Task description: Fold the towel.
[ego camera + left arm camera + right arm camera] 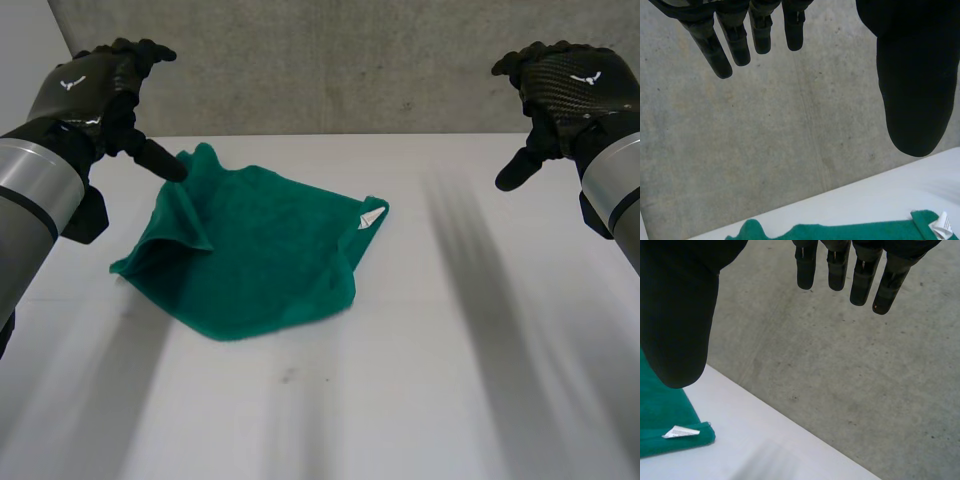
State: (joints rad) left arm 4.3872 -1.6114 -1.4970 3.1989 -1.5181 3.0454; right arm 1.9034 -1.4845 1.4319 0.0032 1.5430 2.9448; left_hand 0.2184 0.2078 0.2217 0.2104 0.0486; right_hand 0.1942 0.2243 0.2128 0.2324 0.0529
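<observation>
Left hand (95, 85) hovers released over the rumpled green towel (250, 250), near its far corner; right hand (565, 85) hangs empty, well apart. Left wrist view: straight fingers (722, 50), towel beneath them. Right wrist view: straight fingers, towel off to the lower left. Grabbing the doubled-over flap (180, 225) could pinch two layers, skewing the fold.

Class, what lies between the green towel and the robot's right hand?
In the head view the stretch is bare white table, from the towel across to the raised right hand.
</observation>
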